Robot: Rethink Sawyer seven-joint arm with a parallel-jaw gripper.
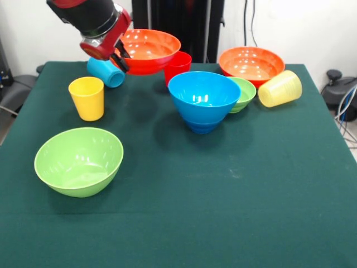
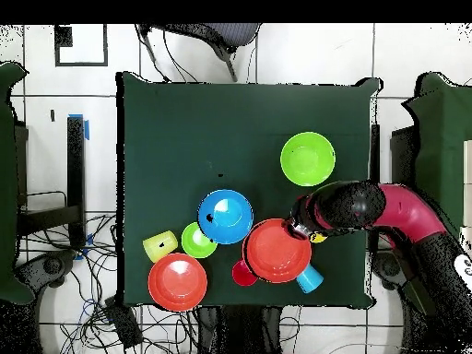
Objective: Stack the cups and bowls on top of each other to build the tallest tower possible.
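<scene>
gripper pinching the rim of an orange-red bowl, held raised above the worktop's far edge

nearest, the big green bowl sits alone by the worktop's left edge. beyond it the yellow cup stands upright. mid-worktop, the big blue bowl rests on another blue piece, with the small green bowl touching its right side and the pale ribbed cup lying tipped. farthest, the second orange-red bowl, the red cup, the light blue cup on its side, and the gripper clamped on the lifted orange-red bowl.
</scene>
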